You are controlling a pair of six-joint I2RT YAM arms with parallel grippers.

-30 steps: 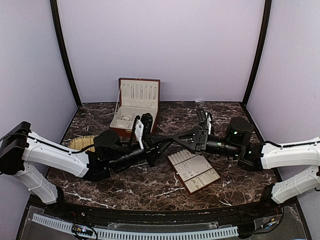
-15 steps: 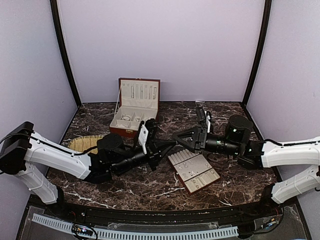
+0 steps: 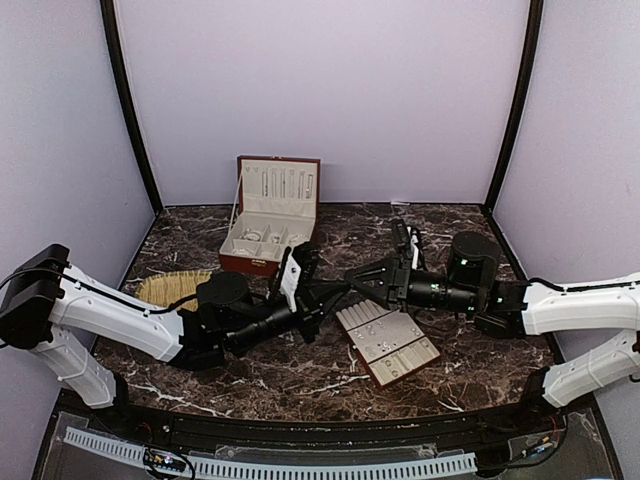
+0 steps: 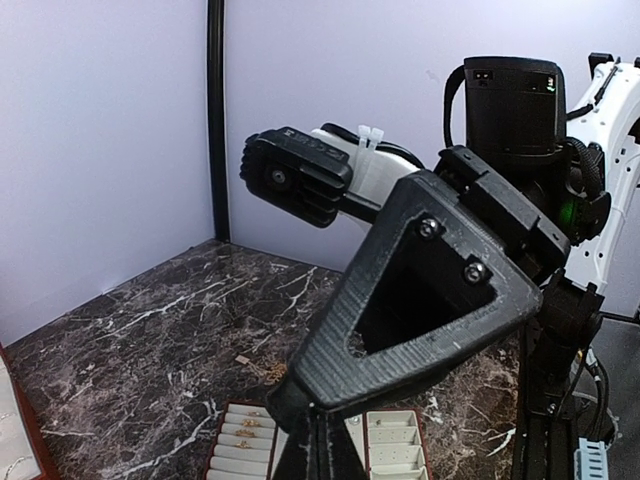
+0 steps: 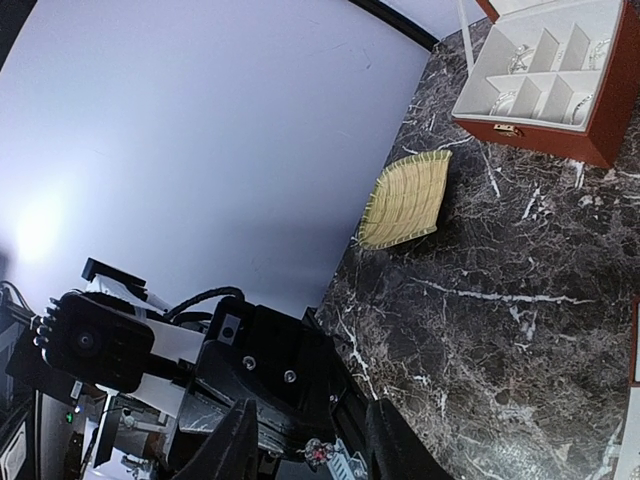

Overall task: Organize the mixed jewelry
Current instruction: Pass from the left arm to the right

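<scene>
The mixed jewelry is spread out. Silvery pieces lie in the compartments (image 5: 520, 58) of the open red-brown box (image 3: 268, 215). Small gold pieces (image 4: 243, 424) sit in the cream slotted tray (image 3: 388, 343). A thin chain (image 4: 262, 369) lies on the marble behind the tray. My left gripper (image 3: 330, 292) and right gripper (image 3: 352, 276) meet tip to tip above the tray's far left corner. The left gripper (image 4: 315, 455) is shut, and anything in it is hidden. The right gripper (image 5: 315, 445) stands open, its fingers either side of the left gripper's black body (image 5: 270, 380).
A woven straw mat (image 3: 170, 287) lies at the left, seen also as the mat (image 5: 408, 200) in the right wrist view. The box's lid stands upright at the back. Purple walls close in three sides.
My left arm has barely moved, keeping its shut gripper close to the right gripper. The right gripper has edged slightly left and stayed open.
</scene>
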